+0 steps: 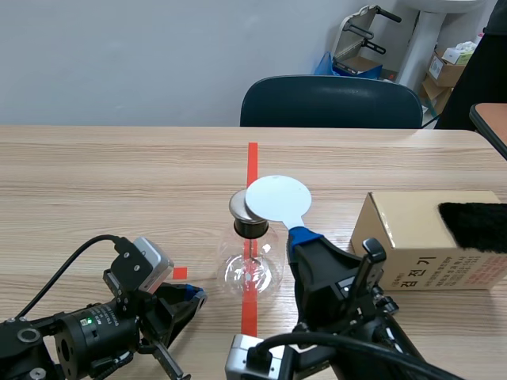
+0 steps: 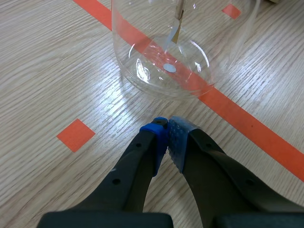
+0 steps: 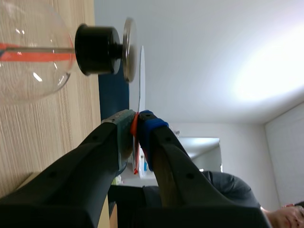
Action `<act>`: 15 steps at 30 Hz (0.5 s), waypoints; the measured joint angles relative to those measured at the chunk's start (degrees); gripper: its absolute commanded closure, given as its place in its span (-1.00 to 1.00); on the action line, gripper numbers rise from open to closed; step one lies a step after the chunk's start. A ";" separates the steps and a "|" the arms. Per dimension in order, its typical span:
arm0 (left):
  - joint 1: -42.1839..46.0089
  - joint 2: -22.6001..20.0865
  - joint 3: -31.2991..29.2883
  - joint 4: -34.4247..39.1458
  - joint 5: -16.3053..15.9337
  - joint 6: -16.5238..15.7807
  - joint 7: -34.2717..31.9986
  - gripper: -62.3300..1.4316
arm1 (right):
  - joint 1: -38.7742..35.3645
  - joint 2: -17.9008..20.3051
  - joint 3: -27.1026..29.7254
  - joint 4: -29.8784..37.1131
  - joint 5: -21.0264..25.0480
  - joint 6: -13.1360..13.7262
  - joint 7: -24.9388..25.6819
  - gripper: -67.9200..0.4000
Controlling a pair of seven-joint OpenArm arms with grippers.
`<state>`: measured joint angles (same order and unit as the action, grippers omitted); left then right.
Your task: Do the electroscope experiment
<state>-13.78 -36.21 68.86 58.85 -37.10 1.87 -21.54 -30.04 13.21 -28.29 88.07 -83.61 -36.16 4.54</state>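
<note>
Mid-test, with right tool [image 3: 137, 122] clamped on white disc [image 1: 276, 196] just beside electroscope cap [image 1: 240, 206], left tool [image 2: 167, 126] closed empty; next, likely gentle contact.

Left arm [image 1: 79, 336]: you see black casing, one green light.
Cable [image 1: 79, 249]: black, looping.
Left gripper [image 2: 167, 124]: thick black fingers [image 2: 128, 171], blue dotted pads [image 2: 178, 137].
</note>
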 measured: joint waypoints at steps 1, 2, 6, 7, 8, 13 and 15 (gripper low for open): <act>0.00 0.00 0.00 0.00 0.00 0.00 0.00 0.87 | 0.00 0.00 0.00 0.00 0.00 0.00 1.16 0.96; 0.00 0.00 0.00 0.00 0.00 0.00 0.00 0.87 | 0.00 0.00 0.00 0.00 0.00 0.00 1.92 0.96; 0.00 0.00 0.00 0.00 0.00 0.00 0.00 0.87 | 0.00 0.00 0.00 0.00 0.00 0.00 4.46 0.96; 0.00 0.00 0.00 0.00 0.00 0.00 0.00 0.87 | 0.00 0.00 0.00 0.00 0.00 0.00 4.57 0.96; 0.00 0.00 0.00 0.00 0.00 0.00 0.00 0.87 | 0.00 0.00 0.00 0.00 0.00 0.00 4.85 0.96; 0.00 0.00 0.00 0.00 0.00 0.00 0.00 0.87 | 0.00 0.00 0.00 0.00 0.00 0.00 5.75 0.96; 0.00 0.00 0.00 0.00 0.00 0.00 0.00 0.87 | 0.00 0.00 0.00 0.00 0.00 0.00 5.75 0.96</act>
<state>-13.78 -36.21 68.86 58.85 -37.10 1.87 -21.54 -30.04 13.21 -28.29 88.07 -83.61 -36.16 10.28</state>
